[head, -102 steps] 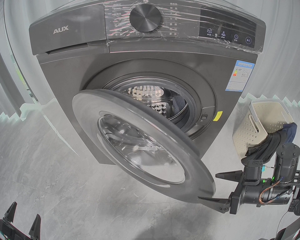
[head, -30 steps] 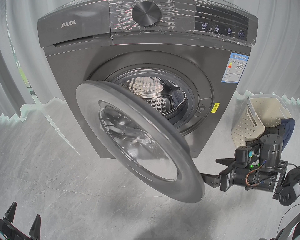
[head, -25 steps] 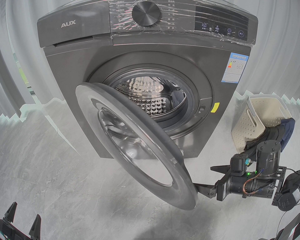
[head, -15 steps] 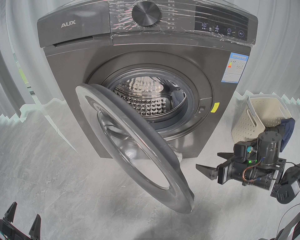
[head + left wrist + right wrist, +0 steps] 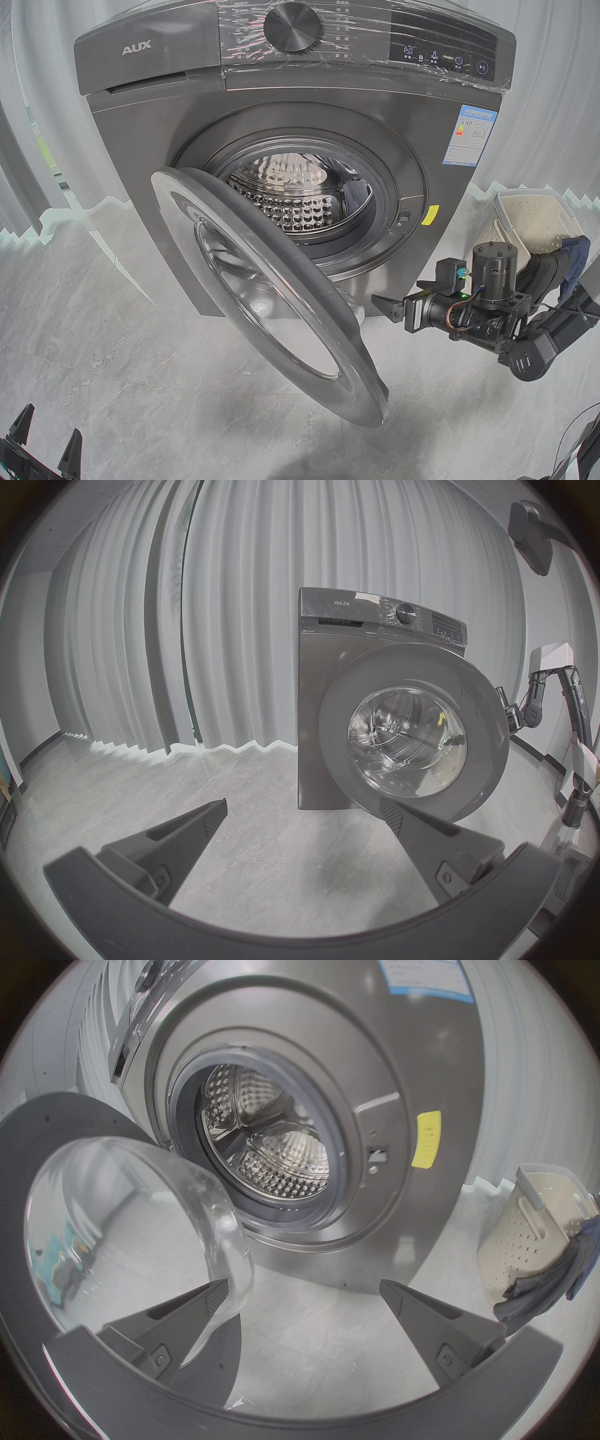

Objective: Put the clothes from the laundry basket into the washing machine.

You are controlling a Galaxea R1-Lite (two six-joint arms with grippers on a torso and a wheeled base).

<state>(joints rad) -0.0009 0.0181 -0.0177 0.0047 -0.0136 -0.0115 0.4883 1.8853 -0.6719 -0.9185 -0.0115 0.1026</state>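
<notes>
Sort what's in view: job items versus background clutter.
Job:
washing machine
its open door
drum
laundry basket
clothes draped over the basket's rim
right gripper, open, between door and basket

Background:
curtains
floor
blue label
yellow sticker

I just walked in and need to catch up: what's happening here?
The washing machine door is swung open and the drum looks empty. The right gripper, open and empty, hovers between door and laundry basket. The dark clothes hang over the basket's rim, none loaded yet. The left gripper is open, low on the left.
</notes>
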